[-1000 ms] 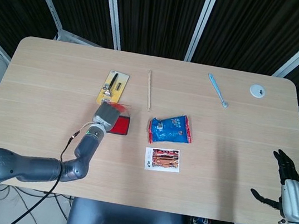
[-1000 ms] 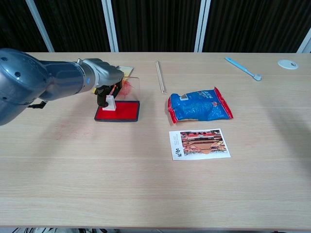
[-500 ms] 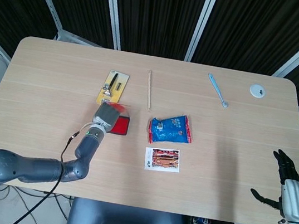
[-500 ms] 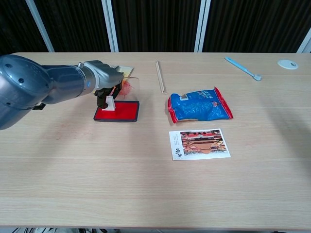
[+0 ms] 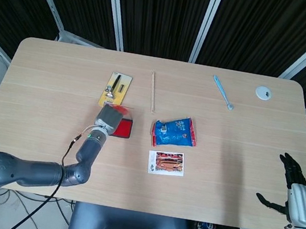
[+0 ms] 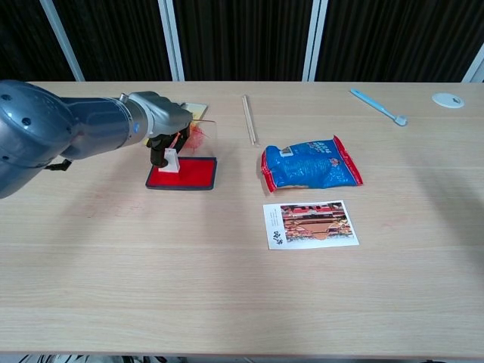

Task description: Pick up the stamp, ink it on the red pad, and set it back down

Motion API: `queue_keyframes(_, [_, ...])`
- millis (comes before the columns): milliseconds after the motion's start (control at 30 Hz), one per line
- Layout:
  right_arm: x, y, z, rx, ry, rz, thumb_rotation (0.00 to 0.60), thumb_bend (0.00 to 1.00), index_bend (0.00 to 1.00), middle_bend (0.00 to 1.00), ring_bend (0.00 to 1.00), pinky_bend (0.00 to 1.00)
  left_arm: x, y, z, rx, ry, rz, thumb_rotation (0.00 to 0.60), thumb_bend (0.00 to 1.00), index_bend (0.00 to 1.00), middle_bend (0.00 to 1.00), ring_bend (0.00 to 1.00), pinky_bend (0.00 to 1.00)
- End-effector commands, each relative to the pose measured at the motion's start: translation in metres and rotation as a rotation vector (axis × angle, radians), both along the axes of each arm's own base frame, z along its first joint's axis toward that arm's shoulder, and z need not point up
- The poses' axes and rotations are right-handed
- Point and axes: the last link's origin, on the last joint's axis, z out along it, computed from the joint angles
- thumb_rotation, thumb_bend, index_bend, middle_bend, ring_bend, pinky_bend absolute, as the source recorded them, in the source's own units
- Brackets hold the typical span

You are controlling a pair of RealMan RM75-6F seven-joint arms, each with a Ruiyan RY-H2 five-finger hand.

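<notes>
Right now my left hand [image 6: 168, 128] sits in the upper left of the chest view, fingers curled down around the small white stamp [image 6: 171, 161], which stands upright with its base pressed on the red pad [image 6: 189, 175]. In the head view that same hand [image 5: 108, 119] shows as a grey block left of centre, covering most of the pad [image 5: 123, 128]; I cannot see the stamp from up there. The pad's clear lid [image 6: 203, 134] stands tilted up behind it, smeared with red.

My right hand [image 5: 294, 193] hangs at the lower right edge of the head view, above the table's right front corner, fingers spread apart and holding nothing. It does not show in the chest view.

Just above the pad in the head view lies a yellow card [image 5: 115, 89] with small metal items on it. A thin wooden stick [image 5: 153, 92] lies lengthwise near the top centre, and a light blue toothbrush [image 5: 223, 92] lies diagonally toward the upper right, with a white round disc [image 5: 264, 93] further right near the table corner. A blue snack packet [image 6: 311, 164] with red ends lies right of the pad, well apart from it, and a printed photo card [image 6: 311, 224] lies just below the packet on the wooden table [image 6: 227, 295].
</notes>
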Motion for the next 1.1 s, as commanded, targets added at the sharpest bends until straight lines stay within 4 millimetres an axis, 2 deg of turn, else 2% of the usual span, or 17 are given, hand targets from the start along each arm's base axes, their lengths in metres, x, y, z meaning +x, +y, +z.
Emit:
queue_keyframes(33, [0.0, 0.0, 0.0, 0.0, -0.002, -0.001, 0.6, 0.12, 0.0, 0.0, 0.0, 0.19, 0.003, 0.001, 0.007, 0.011, -0.01, -0.002, 0.6, 0.65, 0.71, 0.73, 0.52, 0.57])
queue_keyframes(400, [0.0, 0.0, 0.0, -0.002, 0.005, 0.001, 0.6, 0.12, 0.0, 0.0, 0.0, 0.19, 0.01, -0.012, 0.036, 0.027, -0.026, -0.027, 0.6, 0.64, 0.7, 0.73, 0.52, 0.57])
queue_keyframes(767, [0.001, 0.0, 0.0, 0.001, 0.002, 0.001, 0.6, 0.12, 0.0, 0.0, 0.0, 0.19, -0.022, -0.04, 0.062, 0.03, -0.005, 0.019, 0.6, 0.59, 0.69, 0.72, 0.51, 0.57])
queue_keyframes(1100, [0.002, 0.0, -0.001, 0.003, -0.005, 0.001, 0.6, 0.12, 0.0, 0.0, 0.0, 0.19, -0.052, -0.054, 0.054, 0.021, 0.011, 0.054, 0.6, 0.53, 0.67, 0.7, 0.51, 0.56])
